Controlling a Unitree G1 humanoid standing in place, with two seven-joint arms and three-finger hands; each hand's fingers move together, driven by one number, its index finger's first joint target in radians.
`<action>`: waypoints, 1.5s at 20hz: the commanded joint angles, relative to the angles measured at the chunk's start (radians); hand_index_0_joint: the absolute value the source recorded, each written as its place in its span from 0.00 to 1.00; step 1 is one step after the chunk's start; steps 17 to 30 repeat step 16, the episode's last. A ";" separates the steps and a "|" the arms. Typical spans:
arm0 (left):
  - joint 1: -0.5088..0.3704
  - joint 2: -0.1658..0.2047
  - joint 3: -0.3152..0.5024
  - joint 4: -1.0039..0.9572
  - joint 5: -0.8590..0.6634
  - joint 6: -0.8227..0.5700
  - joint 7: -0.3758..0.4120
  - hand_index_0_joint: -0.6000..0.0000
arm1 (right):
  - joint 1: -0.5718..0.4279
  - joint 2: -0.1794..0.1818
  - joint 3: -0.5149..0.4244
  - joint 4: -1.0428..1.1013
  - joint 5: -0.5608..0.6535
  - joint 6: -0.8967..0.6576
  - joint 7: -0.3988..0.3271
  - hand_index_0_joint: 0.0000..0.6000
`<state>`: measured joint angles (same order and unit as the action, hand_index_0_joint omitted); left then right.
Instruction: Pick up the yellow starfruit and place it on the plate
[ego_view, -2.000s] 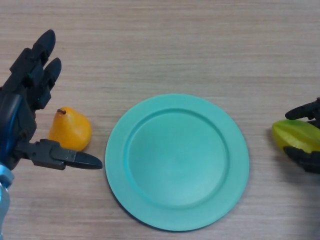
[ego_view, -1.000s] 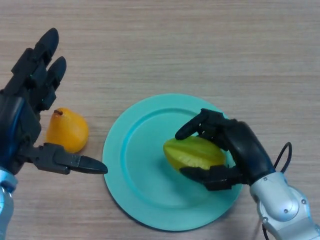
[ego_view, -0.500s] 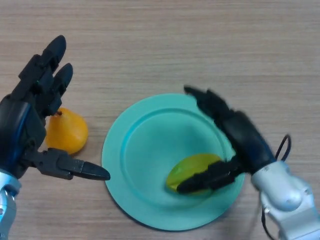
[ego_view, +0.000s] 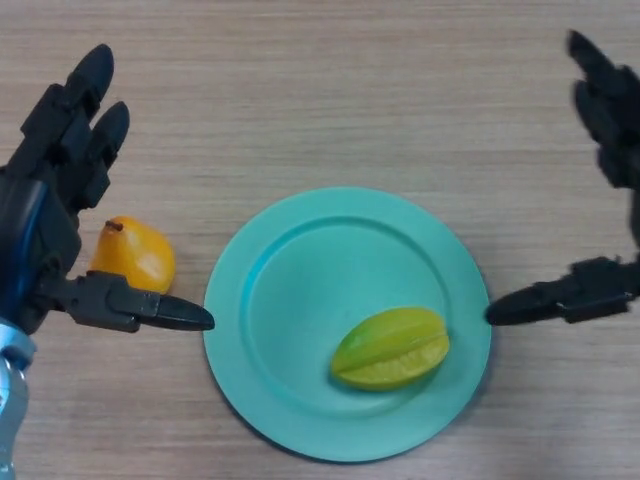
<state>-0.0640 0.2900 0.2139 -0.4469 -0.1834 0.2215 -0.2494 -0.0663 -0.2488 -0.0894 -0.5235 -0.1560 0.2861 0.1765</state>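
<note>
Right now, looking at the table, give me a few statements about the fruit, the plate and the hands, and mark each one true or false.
1. The starfruit lies on the green plate. True.
2. The right hand is curled round the starfruit. False: it is open, off the plate's right edge, apart from the fruit.
3. The orange pear sits on the plate. False: it rests on the wooden table, left of the plate.
4. The left hand is open beside the pear. True.
5. The starfruit sits in the plate's lower right part. True.
</note>
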 joint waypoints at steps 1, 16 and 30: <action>-0.038 0.042 0.027 -0.036 0.009 -0.136 0.022 1.00 | -0.001 -0.040 -0.097 -0.058 0.079 -0.157 -0.037 0.00; -0.015 0.031 0.029 -0.066 0.028 -0.136 0.012 1.00 | 0.021 -0.018 -0.061 -0.155 0.128 -0.053 -0.039 0.00; -0.015 0.031 0.029 -0.066 0.028 -0.136 0.012 1.00 | 0.021 -0.018 -0.061 -0.155 0.128 -0.053 -0.039 0.00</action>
